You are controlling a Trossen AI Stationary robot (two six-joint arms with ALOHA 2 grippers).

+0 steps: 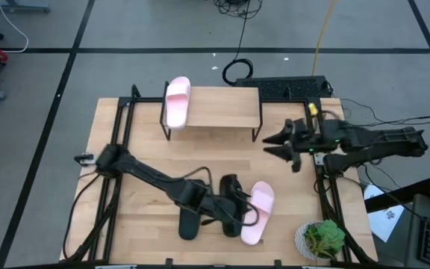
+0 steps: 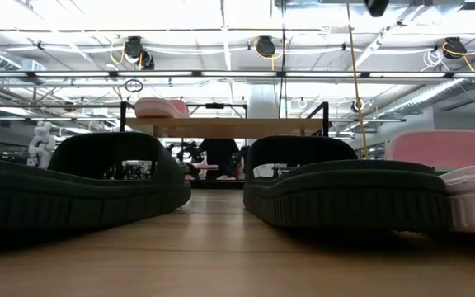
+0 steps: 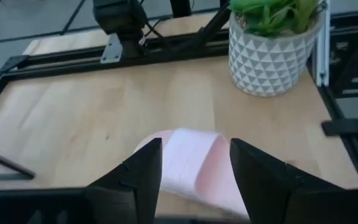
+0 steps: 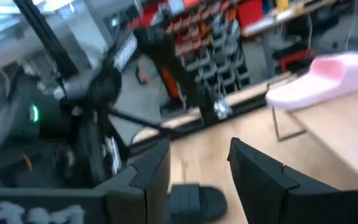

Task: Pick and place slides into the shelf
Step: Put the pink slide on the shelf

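The shelf (image 1: 222, 104) stands at the table's far side, and one pink slide (image 1: 178, 101) lies on its left end. A second pink slide (image 1: 260, 213) lies near the table's near edge, right of centre. Two black slides (image 1: 188, 226) (image 1: 232, 187) lie just left of it. The low view shows the black slides (image 2: 81, 186) (image 2: 345, 186) close up, with the pink one (image 2: 468, 186) at the right. My left gripper (image 1: 243, 208) is open, with its fingers in the air well above the near pink slide (image 3: 194, 165). My right gripper (image 1: 277, 143) is open, in the air right of the shelf. My left gripper (image 3: 194, 171) comes at the near pink slide's strap (image 3: 194, 152) slanting down from the table's left. The fingers are still well above the strap. The fingers do not touch it. The slide lies flat on the table.
A potted plant (image 1: 321, 240) in a white patterned pot (image 3: 272, 53) stands at the near right corner, just right of the pink slide. A black device (image 1: 286, 87) with cables sits at the far edge behind the shelf. The shelf board right of its pink slide is bare.
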